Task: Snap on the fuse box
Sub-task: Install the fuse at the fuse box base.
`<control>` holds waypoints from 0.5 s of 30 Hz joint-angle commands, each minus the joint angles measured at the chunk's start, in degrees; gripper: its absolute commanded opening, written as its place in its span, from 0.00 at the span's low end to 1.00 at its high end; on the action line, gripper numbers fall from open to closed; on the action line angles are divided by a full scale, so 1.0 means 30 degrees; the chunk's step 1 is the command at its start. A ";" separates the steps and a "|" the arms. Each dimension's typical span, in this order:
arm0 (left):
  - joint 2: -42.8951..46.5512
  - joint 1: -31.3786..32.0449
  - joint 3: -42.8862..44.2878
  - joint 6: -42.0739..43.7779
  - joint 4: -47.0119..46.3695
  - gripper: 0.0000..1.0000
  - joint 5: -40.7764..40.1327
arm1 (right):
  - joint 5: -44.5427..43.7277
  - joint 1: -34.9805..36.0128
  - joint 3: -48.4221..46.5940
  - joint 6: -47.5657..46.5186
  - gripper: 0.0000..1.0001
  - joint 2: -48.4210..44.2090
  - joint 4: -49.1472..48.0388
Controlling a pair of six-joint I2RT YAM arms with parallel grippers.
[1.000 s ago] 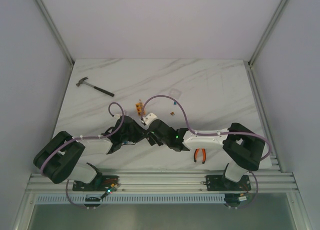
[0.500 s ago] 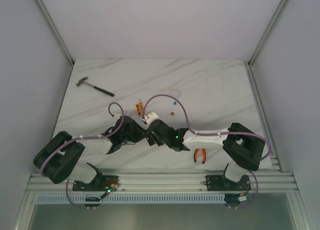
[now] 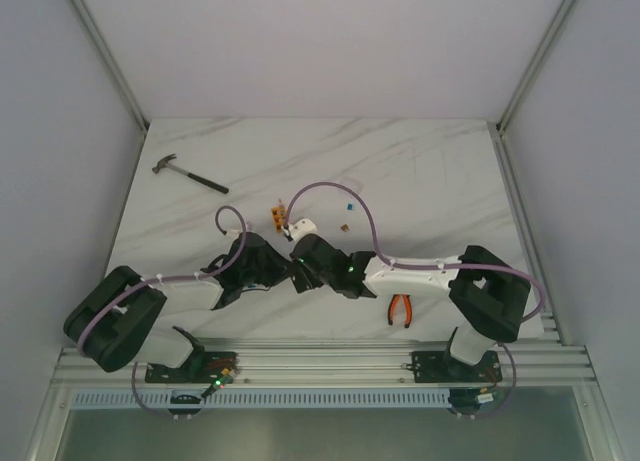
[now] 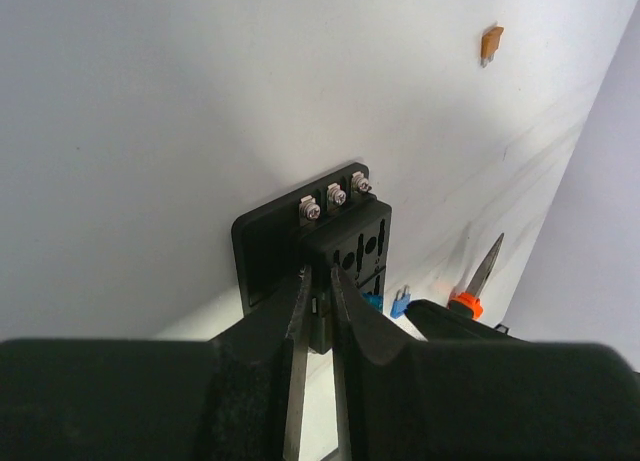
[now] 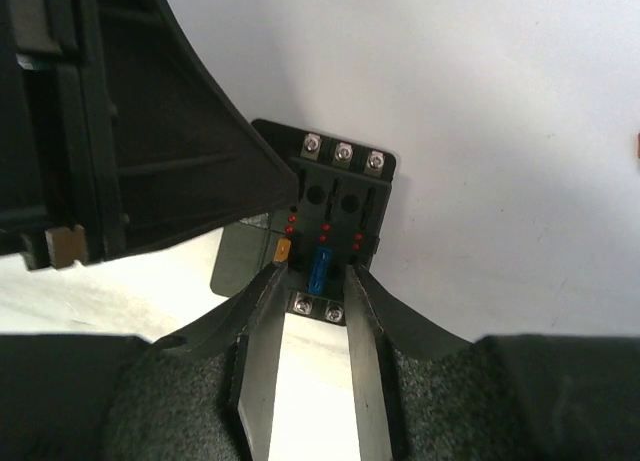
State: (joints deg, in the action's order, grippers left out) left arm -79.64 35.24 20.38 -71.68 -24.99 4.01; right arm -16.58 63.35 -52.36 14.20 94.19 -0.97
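The black fuse box [image 4: 345,231] lies flat on the white marble table, three screws along its far end. My left gripper [image 4: 318,277] is shut, its tips resting on top of the box. In the right wrist view the fuse box [image 5: 345,196] shows red dots, a blue fuse [image 5: 321,265] and an orange fuse [image 5: 283,249] in its slots. My right gripper [image 5: 315,273] is open, its fingers on either side of the blue fuse at the box's near end. In the top view both grippers, left [image 3: 280,271] and right [image 3: 300,256], meet at table centre and hide the box.
Orange-handled pliers [image 3: 401,309] lie near the right arm, tip seen in the left wrist view [image 4: 480,279]. A loose blue fuse [image 4: 400,302] lies beside the box, an orange fuse [image 4: 490,43] farther off. A small orange block [image 3: 277,217] and a hammer [image 3: 190,174] lie beyond.
The right arm's wrist has shifted a little to the left and forward over the box, and its cable arches higher. The left arm has barely moved.
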 commanded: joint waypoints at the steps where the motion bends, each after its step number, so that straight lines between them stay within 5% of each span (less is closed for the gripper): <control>1: 0.0281 -0.0045 -0.0373 -0.0234 0.1249 0.22 -0.0312 | -0.0755 0.0006 -0.1556 0.1218 0.36 -0.0272 0.1504; 15: 0.0621 0.0206 -0.0403 -0.0540 0.1366 0.22 -0.0517 | 0.0057 -0.0399 -0.2424 0.2025 0.27 0.0505 0.2997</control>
State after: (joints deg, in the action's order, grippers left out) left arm -78.02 35.48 19.94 -72.75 -23.05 3.42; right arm -17.10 62.57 -57.21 18.63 94.39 6.48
